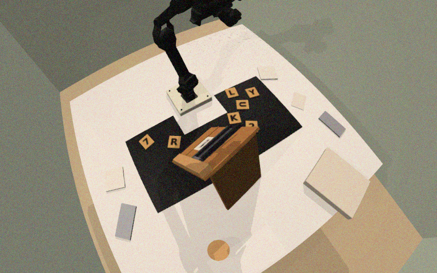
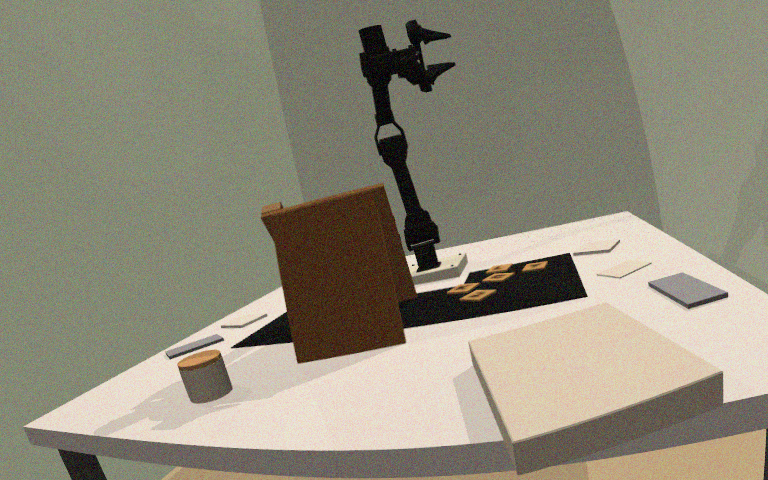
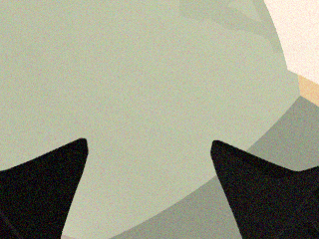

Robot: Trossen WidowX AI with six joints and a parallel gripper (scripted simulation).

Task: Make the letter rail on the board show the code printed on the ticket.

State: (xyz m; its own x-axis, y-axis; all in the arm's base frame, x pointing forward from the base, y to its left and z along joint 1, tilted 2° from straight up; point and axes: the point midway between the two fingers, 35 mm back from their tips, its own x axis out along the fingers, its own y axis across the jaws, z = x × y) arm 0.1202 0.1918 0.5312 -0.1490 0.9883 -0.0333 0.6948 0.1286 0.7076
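My gripper (image 2: 452,49) (image 3: 151,146) is open and empty, high above the counter and far from the tiles. The wooden board (image 1: 190,161) (image 2: 339,277) stands tilted on the black mat. Its dark rail (image 1: 214,143) shows no tile; the ticket (image 1: 203,143) beside it is too small to read. Tile 7 (image 1: 146,141) and tile R (image 1: 173,141) lie left of the board. Tile L (image 1: 231,92), tile Y (image 1: 252,91), tile U (image 1: 242,104) and tile K (image 1: 234,118) lie behind it to the right. Another tile (image 1: 251,123) is half hidden by the board.
The black mat (image 1: 277,119) (image 2: 543,288) lies under the tiles. A large beige block (image 1: 336,183) (image 2: 594,367) lies near the counter's edge. A round wooden-topped pot (image 1: 218,250) (image 2: 205,378) stands in front. Grey slabs (image 1: 332,123) (image 1: 126,221) and thin pale plates (image 1: 299,100) (image 1: 267,73) lie near the sides.
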